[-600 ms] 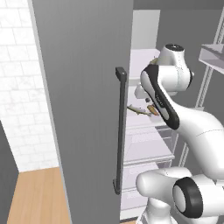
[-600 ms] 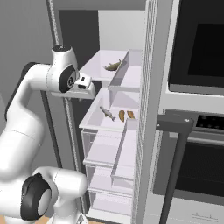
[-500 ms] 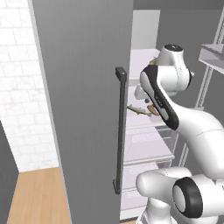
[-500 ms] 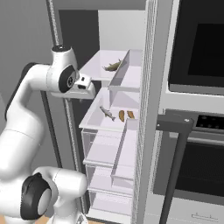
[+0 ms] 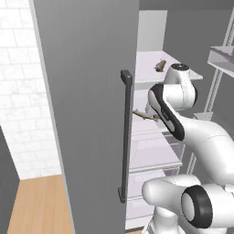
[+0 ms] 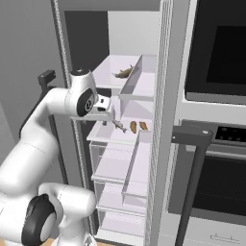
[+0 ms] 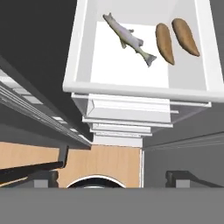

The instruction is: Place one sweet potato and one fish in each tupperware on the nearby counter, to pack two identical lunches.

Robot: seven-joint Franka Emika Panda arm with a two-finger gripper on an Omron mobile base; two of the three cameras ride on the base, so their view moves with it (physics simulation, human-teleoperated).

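A silvery fish [image 7: 129, 38] lies on a white fridge shelf [image 7: 131, 92], with two brown sweet potatoes [image 7: 165, 43] [image 7: 185, 36] beside it. From the right base view the fish [image 6: 119, 126] and sweet potatoes [image 6: 133, 127] [image 6: 143, 126] sit on the middle shelf. My gripper [image 6: 108, 113] hangs just left of and above them. Its jaws [image 7: 113, 179] stand open and hold nothing. Another fish [image 6: 124, 72] lies on the shelf above. The tupperware and the counter are out of view.
The open grey fridge door [image 5: 87, 109] with its dark vertical handle [image 5: 124, 137] stands to the left of my arm. Clear drawers [image 6: 120, 168] sit below the shelf. An oven [image 6: 216, 53] and the dark handle [image 6: 192, 139] of the fridge's other door are on the right. Wooden floor [image 5: 36, 205] lies below.
My hand has sunk a little and come closer to the shelf with the fish and sweet potatoes. The food has not moved.
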